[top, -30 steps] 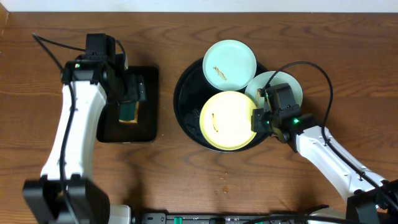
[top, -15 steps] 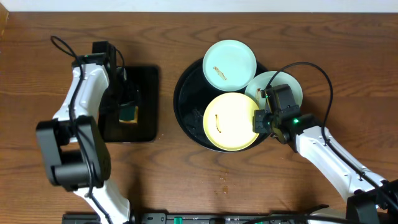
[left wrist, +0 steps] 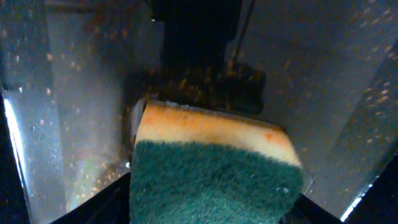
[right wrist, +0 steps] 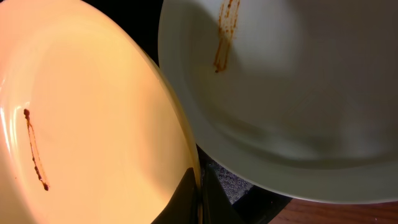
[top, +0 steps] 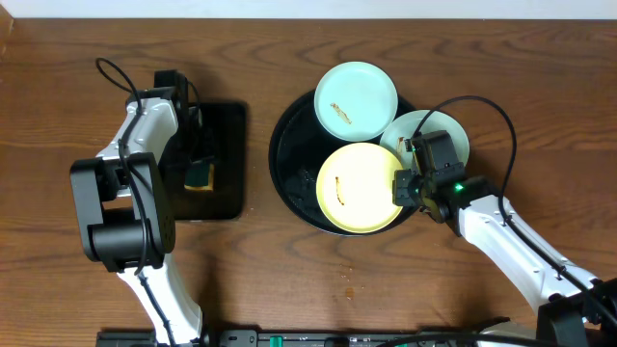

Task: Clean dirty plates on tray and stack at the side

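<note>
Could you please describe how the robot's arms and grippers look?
Both the left arm and right arm have white links with black joints, and a black cable loops off each wrist. The left gripper and right gripper are black. A green light glows on the right arm.

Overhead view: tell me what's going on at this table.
The left gripper is down over a green-and-yellow sponge on the small rectangular tray; whether it has gripped the sponge is unclear. The right gripper looks closed on the rim of the yellow plate, which lies on the round black tray beside a smeared mint plate. A second mint plate sits at that tray's right edge. Nothing is stacked aside yet.
</note>
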`<move>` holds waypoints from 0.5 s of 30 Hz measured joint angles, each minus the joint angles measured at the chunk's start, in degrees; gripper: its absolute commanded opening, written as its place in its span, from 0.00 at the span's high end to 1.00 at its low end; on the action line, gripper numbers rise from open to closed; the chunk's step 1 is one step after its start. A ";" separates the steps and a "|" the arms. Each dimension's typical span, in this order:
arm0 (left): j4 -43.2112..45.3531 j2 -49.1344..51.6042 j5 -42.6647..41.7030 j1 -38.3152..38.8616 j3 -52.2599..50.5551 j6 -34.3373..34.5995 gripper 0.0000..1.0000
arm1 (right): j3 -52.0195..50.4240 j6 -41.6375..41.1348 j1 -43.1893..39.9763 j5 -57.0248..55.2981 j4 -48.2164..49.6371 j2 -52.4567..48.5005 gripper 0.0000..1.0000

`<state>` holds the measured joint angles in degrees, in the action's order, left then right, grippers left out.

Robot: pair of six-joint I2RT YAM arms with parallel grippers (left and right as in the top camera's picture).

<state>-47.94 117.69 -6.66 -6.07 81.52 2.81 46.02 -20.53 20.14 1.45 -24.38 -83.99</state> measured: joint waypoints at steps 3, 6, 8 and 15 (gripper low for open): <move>0.76 0.00 -0.28 0.02 -0.07 -0.09 0.29 | 0.00 0.00 0.00 0.00 0.00 0.00 0.99; 3.04 0.00 -0.48 0.02 -0.44 -0.09 0.30 | 0.00 0.00 0.00 0.02 0.00 0.00 0.99; 4.26 0.00 -0.50 0.02 -0.87 -0.09 0.30 | 0.00 0.00 0.00 0.00 0.00 0.00 0.99; 6.62 -0.37 -0.31 0.02 -2.25 -0.13 0.75 | 0.00 0.00 0.00 0.00 0.00 0.00 0.99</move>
<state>-41.32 117.32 -6.96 -6.04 79.26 2.68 46.02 -20.53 20.14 1.45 -24.38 -83.99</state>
